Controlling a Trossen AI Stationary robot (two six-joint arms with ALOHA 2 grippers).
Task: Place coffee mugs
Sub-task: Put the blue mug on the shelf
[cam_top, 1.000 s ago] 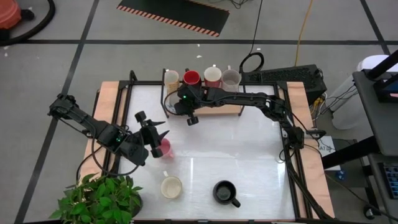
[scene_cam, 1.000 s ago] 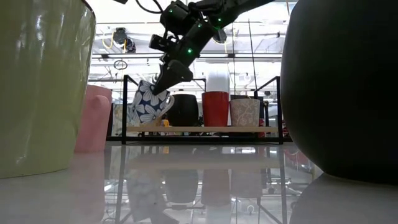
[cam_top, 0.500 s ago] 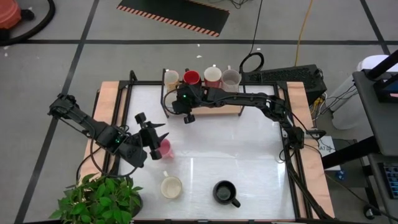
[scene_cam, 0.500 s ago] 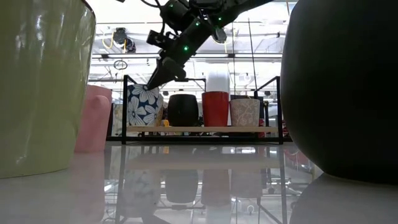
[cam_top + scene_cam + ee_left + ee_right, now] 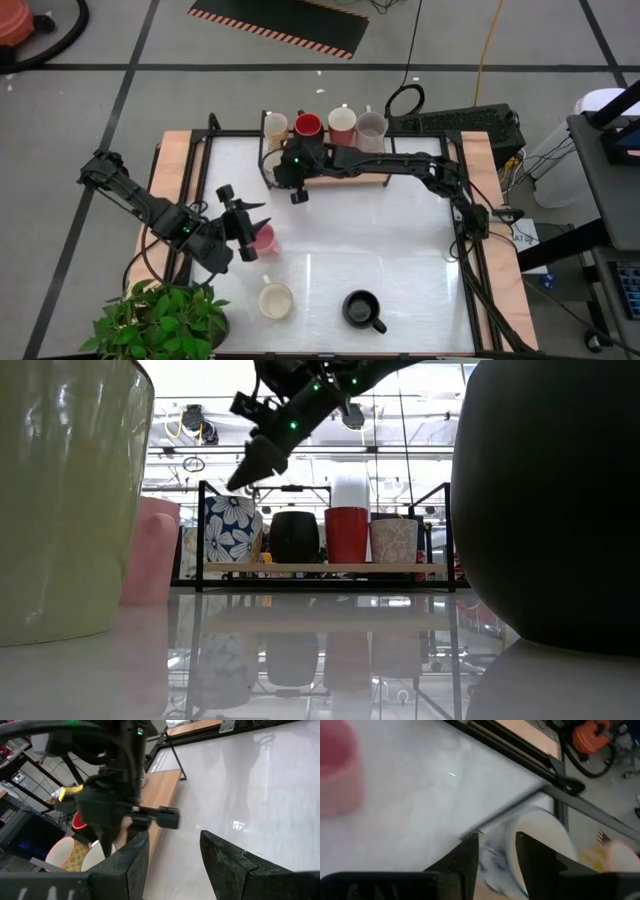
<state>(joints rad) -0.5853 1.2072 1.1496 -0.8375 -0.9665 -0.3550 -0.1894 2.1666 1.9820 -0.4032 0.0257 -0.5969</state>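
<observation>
The blue-flowered mug [image 5: 232, 528] stands upright at the left end of the rack [image 5: 320, 567] on the worktop's far edge, beside the black [image 5: 294, 536], red [image 5: 346, 534] and patterned [image 5: 392, 540] mugs. My right gripper [image 5: 250, 472] hangs just above it, fingers parted, holding nothing. My left gripper [image 5: 247, 226] hovers spread at the pink mug [image 5: 265, 238] near the left edge. The cream [image 5: 275, 301] and black [image 5: 361, 309] mugs wait by the near edge: 3 left, I judge.

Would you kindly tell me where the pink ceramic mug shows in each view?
High view: pink ceramic mug, left of centre, at the left gripper.
Low view: far left, beside the rack.
Left wrist view: not in it.
Right wrist view: upper-left corner.
Shared landmark: the wooden mug rack.
</observation>
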